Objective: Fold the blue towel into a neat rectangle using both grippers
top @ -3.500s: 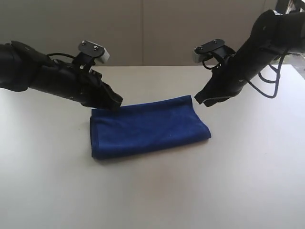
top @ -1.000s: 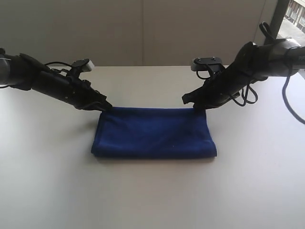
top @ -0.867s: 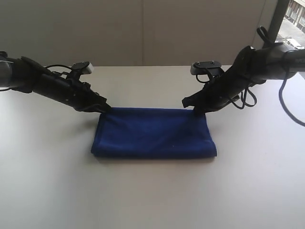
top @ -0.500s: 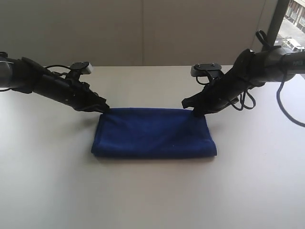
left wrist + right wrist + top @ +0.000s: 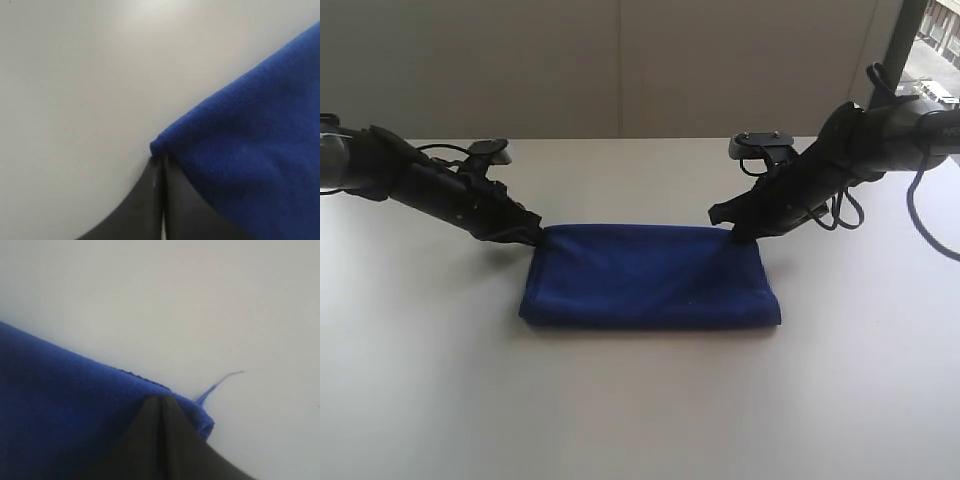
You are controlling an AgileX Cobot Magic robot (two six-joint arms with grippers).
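Left hand (image 5: pixel 534 234) and right hand (image 5: pixel 734 231) pinch the far corners of the blue towel (image 5: pixel 650 278), jaws shut tight on the cloth.
I have the towel lying folded and flat in the middle of the desk (image 5: pixel 640 410), already close to a rectangle. I judge this the squaring-up step. Next I should release both corners together and lift straight off, so no edge drags and the loose thread (image 5: pixel 220 381) does not snag.

The exterior camera looks slantwise down over the whole desk (image 5: pixel 640 420) from some distance. Each wrist camera looks very closely at one corner of the blue towel (image 5: pixel 650 275), and the exterior view shows both corners.
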